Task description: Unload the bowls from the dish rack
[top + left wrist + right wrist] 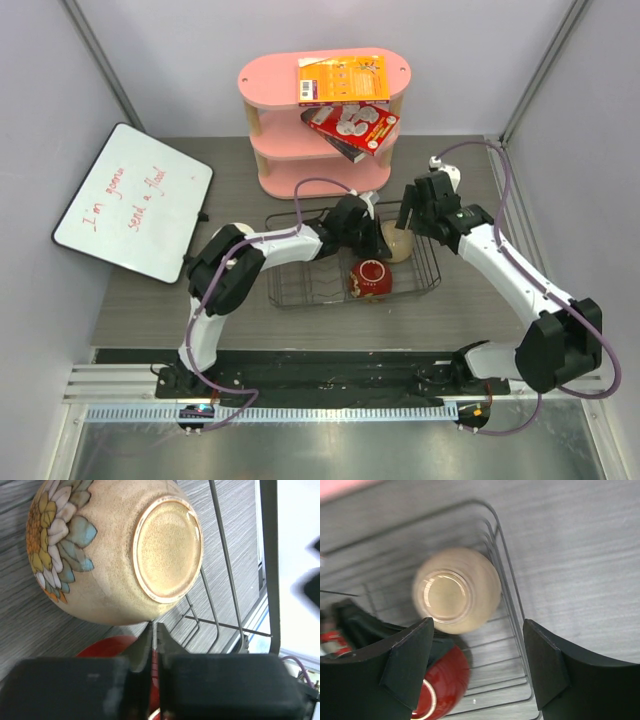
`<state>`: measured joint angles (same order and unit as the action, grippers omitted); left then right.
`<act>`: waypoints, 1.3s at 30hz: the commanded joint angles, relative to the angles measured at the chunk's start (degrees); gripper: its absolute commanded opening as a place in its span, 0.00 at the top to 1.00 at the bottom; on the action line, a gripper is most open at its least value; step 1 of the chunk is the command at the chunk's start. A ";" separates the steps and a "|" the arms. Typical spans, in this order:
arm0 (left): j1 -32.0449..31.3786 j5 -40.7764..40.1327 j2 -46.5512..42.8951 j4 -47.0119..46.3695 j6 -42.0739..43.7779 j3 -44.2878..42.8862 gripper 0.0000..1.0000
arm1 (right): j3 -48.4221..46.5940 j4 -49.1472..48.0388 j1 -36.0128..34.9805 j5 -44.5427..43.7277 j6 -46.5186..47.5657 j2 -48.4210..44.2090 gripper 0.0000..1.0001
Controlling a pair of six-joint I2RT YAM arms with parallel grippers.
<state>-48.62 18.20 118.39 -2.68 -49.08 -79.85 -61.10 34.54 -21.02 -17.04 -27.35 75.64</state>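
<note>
The beige bowl [456, 590] sits upside down, foot ring upward, at the right end of the dish rack [300, 290], directly under the wide-open right pincer [477, 630]. The left pincer [154, 627], its fingers pressed together on nothing, points at the bowl's flowered wall, with the dark red bowl [372, 277] beside it. The whiteboard [135, 200] reads "I'm gonna send a flood".
</note>
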 commanded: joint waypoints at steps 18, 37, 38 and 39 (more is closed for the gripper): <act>1.60 -7.39 -7.30 2.94 0.04 1.64 0.30 | -0.95 -4.31 -0.34 -8.19 2.39 11.19 0.59; 4.94 -5.19 -9.23 -5.41 -4.71 6.73 0.28 | 0.02 -2.99 -0.43 -6.61 4.06 0.57 0.36; 5.11 -5.01 -9.05 -5.50 -4.80 6.64 0.27 | -0.33 -2.99 -0.43 -6.78 4.24 0.13 0.34; 5.29 -4.58 -8.97 -5.76 -4.97 6.55 0.27 | -0.51 -2.91 -0.43 -6.69 4.41 -0.40 0.33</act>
<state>-44.18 11.81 112.73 -4.80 -53.65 -72.31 -60.07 32.34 -21.17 -23.99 -23.00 80.34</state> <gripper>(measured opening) 0.723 0.647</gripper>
